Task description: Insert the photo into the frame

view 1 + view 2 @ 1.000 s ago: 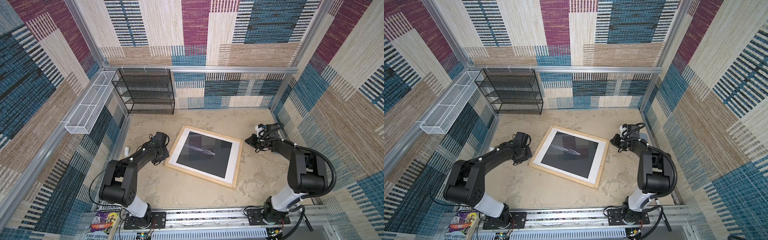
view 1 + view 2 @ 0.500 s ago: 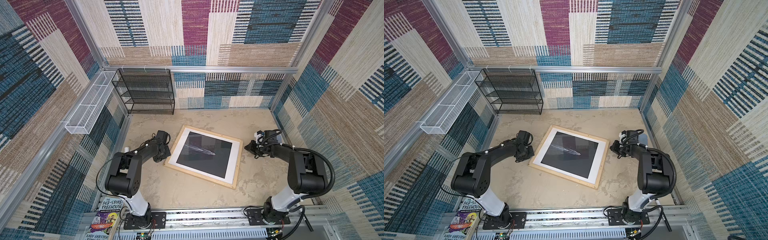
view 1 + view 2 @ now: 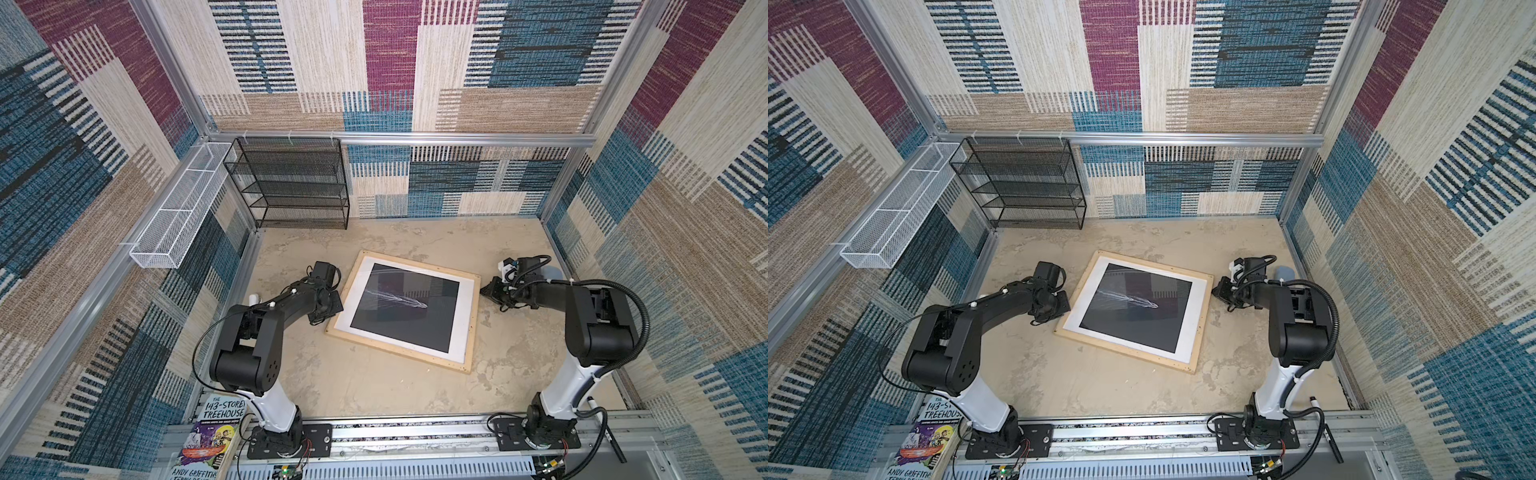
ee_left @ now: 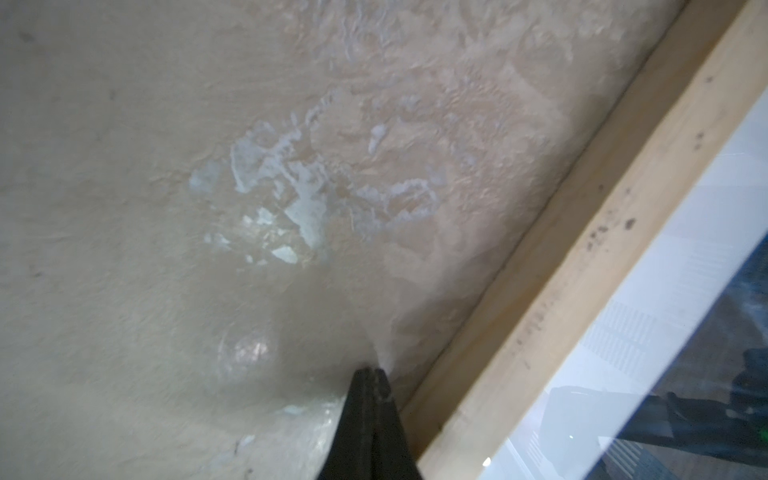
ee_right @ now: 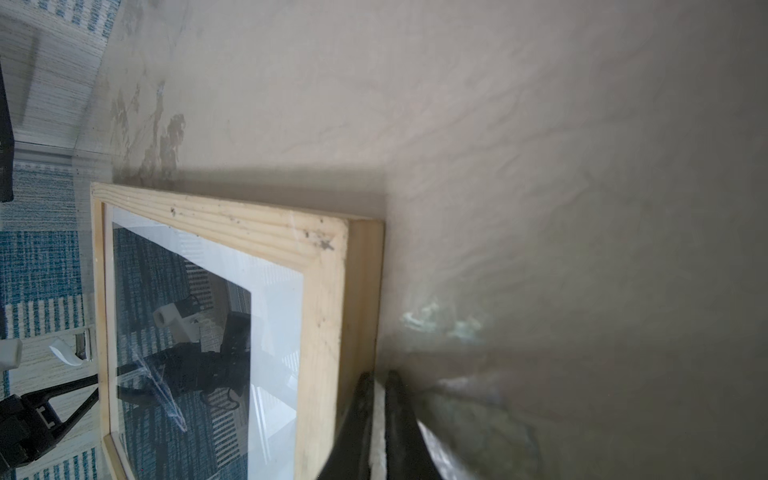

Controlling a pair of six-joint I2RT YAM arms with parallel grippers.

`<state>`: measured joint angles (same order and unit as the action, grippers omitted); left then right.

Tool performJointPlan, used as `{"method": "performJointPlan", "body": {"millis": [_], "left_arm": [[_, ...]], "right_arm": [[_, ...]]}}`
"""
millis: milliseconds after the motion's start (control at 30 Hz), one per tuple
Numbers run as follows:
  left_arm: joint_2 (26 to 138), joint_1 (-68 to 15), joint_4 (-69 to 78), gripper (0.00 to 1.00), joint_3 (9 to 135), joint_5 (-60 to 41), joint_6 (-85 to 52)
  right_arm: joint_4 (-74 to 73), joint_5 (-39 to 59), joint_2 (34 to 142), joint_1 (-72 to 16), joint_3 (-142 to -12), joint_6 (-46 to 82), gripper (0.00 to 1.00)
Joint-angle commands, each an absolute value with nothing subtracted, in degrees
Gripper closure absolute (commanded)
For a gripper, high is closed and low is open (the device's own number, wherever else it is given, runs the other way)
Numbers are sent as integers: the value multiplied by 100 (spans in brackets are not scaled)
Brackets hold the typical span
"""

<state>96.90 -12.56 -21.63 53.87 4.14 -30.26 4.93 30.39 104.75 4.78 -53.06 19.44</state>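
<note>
Photo (image 3: 405, 309) sat in the frame (image 3: 397, 353), image side up behind the pane, white margin showing all round. Frame lay flat mid-desk (image 3: 374, 395), rotated a bit off square in both top views. Left fingers (image 4: 365, 415) were clenched tight on nothing, tips down at the desk just beside the frame's left rail, not on it. Right fingers (image 5: 399, 419) were all but clenched: thin slit between them, nothing in it, tips low beside the frame's far right corner. Couldn't tell if they touched the wood. Black mesh rack (image 3: 291, 183) stood at the back wall, white wire basket (image 3: 174, 216) hung on the left wall, and a book (image 3: 212, 440) sat by the left arm's base.
</note>
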Motion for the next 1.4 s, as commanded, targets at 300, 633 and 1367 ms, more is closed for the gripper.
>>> {"method": "performJointPlan", "body": {"millis": [300,633,1367], "left_arm": [[9059,-2157,-2291,100,4280,160,-3758],[8863,-3404,-2282,100,3509,331,-4870],[8645,-1743,-2809,100,5347,1058,-3341]], "right_arm": [[767,3168,11876,-176,-7274,2031,88],[1401,3299,13215,-646,-9218,1995,88],[957,2177,10804,57,-6774,1848,90]]}}
